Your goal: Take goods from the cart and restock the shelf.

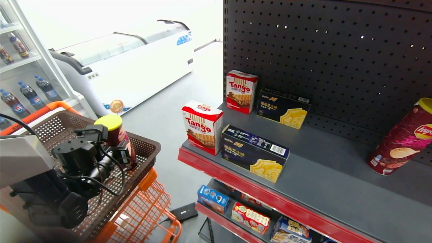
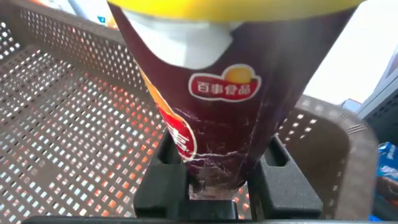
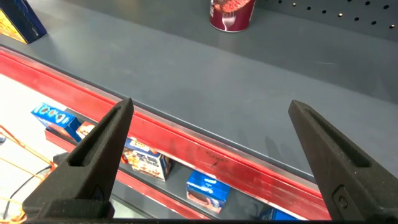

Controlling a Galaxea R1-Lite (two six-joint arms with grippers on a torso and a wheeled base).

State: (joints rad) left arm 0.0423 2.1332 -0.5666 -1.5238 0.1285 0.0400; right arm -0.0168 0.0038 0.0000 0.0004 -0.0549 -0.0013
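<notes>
Grey shelf with a red front lip and black pegboard behind it. What about the room?

White chest freezer across a grey floor, and a drinks cooler on the robot's left.

What does the left wrist view add?

Up close, the left gripper has its black fingers clamped on the lower part of the chip can. The head view shows that can upright, in the brown basket on the orange cart.

And the right wrist view?

The right gripper has its jaws spread wide and holds nothing. It hangs over the shelf's red lip, with boxes on the tier below.

How does the can look?

Maroon tube with a yellow lid, like the second can leaning on the shelf.
</notes>
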